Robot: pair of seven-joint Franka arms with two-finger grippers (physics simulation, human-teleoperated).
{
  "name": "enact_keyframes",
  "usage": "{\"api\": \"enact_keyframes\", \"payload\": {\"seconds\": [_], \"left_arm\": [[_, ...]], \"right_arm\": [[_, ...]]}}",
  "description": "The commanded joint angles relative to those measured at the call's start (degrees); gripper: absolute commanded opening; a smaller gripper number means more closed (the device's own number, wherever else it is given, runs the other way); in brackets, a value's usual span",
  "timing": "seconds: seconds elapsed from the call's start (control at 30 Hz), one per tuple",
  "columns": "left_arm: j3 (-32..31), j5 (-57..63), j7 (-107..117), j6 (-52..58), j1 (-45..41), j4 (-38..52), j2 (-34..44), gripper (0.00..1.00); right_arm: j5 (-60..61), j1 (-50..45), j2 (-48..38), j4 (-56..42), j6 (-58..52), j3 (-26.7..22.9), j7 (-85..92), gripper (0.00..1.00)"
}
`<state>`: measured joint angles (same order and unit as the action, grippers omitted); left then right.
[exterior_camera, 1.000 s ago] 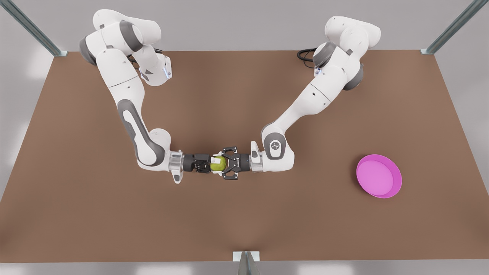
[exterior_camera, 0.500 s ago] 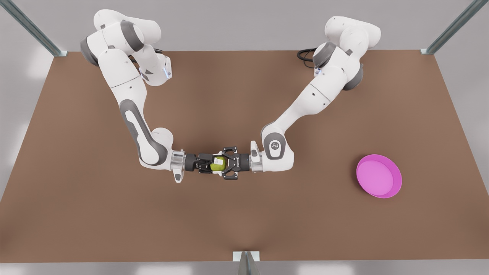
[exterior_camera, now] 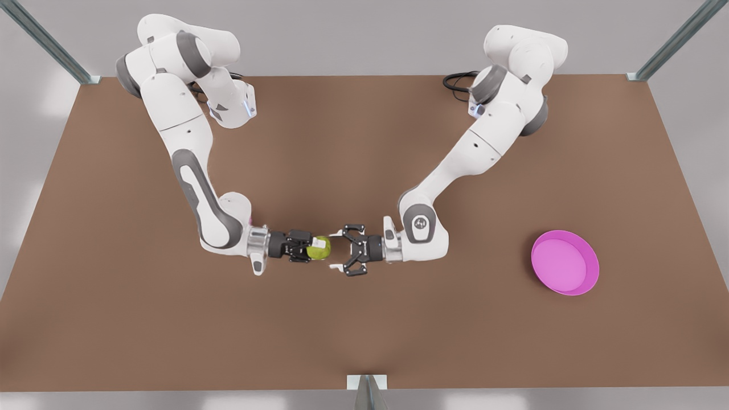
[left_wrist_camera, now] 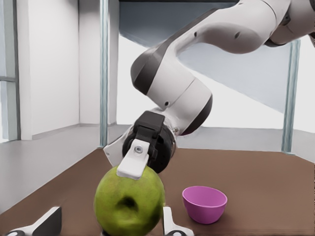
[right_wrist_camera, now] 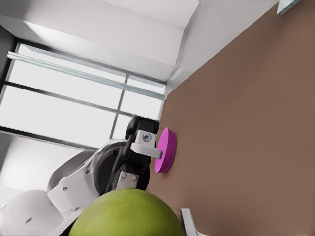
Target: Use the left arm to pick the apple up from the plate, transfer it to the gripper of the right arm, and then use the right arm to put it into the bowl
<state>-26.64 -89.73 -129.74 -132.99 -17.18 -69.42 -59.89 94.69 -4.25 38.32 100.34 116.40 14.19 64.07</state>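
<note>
Apple (left_wrist_camera: pixel 129 204) aloft over the table (exterior_camera: pixel 364 341), clamped in the right gripper (exterior_camera: pixel 312 249). Just beyond, the left gripper (exterior_camera: pixel 340 250) is spread wide, clear of the fruit — a release now likely drops the apple, well short of the bowl (exterior_camera: pixel 564 262).

**Left claw backs off the apple**
The left claw (exterior_camera: pixel 337 250), which a second ago sat with its fingers on either side of the apple (exterior_camera: pixel 314 250), has pulled away toward the front view's right. It now hangs just beside the fruit with a small gap between them, fingers spread wide. The right claw (exterior_camera: pixel 322 248) has kept its grip on the apple and, after nudging in toward its partner, has drawn back slightly toward the front view's left.
</note>
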Motion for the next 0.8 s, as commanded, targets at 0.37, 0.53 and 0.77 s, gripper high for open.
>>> {"api": "enact_keyframes", "payload": {"seconds": [0.37,0.53,0.77], "left_arm": [[1.8,88.2,75.8,40.7,20.7,-11.9,33.2,1.0],[9.0,102.0,109.6,57.8,23.1,-1.9,38.1,1.0],[27.4,87.1,128.1,43.3,14.6,-10.7,50.8,1.0]], "right_arm": [[-20.5,18.0,-7.0,13.5,-13.4,0.2,6.3,0.6],[-29.5,23.8,-9.8,15.9,-16.9,0.2,5.7,0.6],[-39.0,27.1,-12.2,18.1,-17.5,0.2,5.9,0.61]]}}
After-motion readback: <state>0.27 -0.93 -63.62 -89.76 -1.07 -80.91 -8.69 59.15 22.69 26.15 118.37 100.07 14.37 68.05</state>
